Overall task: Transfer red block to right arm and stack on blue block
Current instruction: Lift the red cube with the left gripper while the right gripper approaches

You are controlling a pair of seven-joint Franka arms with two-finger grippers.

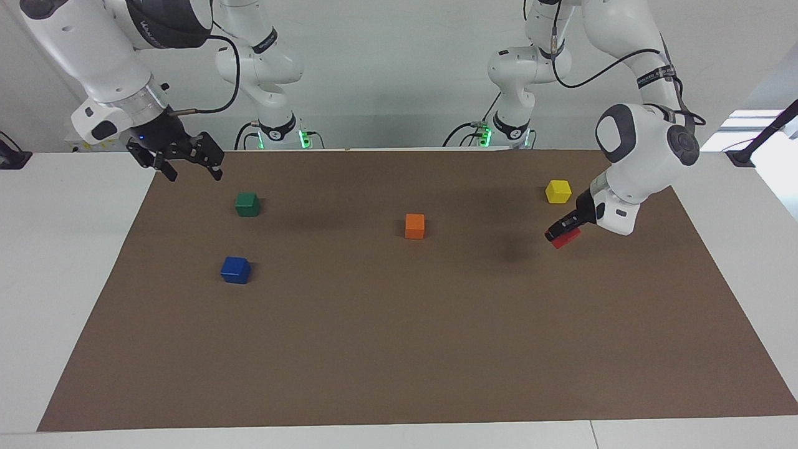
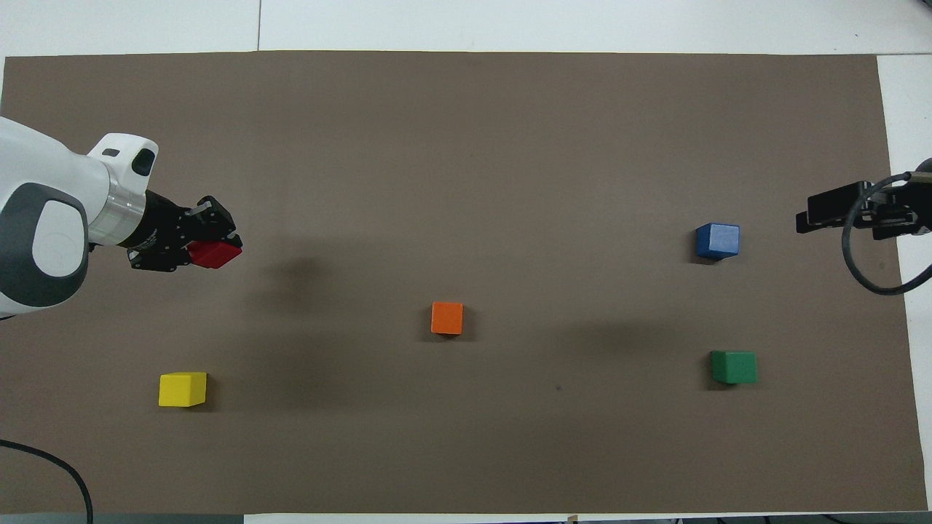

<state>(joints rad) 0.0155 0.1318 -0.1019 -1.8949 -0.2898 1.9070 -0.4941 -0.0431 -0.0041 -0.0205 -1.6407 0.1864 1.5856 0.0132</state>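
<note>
Facing view, swept from its one edge to the other. White jointed right arm (image 1: pixel 93 56) comes in at the counter's corner; its black two-finger right gripper (image 1: pixel 187 167), blue light at its base, hangs in the air over the edge of the brown paper mat (image 1: pixel 399 349), jaws spread apart, holding nothing. Arm moves.

Small dark green cube (image 1: pixel 247 204) sits on the mat toward the right arm's end, nearer to the robots than the small deep blue cube (image 1: pixel 235 270), which sits flat on the mat, alone, nothing on top of it. Blue block is well apart from both grippers.

Small orange cube (image 1: pixel 414 226) lies about mid-mat, flat, untouched.

Small yellow cube (image 1: pixel 558 191) lies toward the left arm's end, close to the robots.

White left arm (image 1: pixel 642 149) reaches in over that end; its black left gripper (image 1: pixel 563 234) is tilted, pointing toward the middle of the mat. Small bright red cube (image 1: pixel 565 239) is clamped between the jaws at their tips, tilted with the gripper, raised off the mat; its shadow falls on the mat, apart from the block, toward the orange cube. The red block pokes out past the fingertips in the overhead view (image 2: pixel 214 254). It hangs over bare mat beside the yellow cube, well apart from the blue block (image 2: pixel 717 241).

White counter (image 1: pixel 68 249) shows around the mat.
</note>
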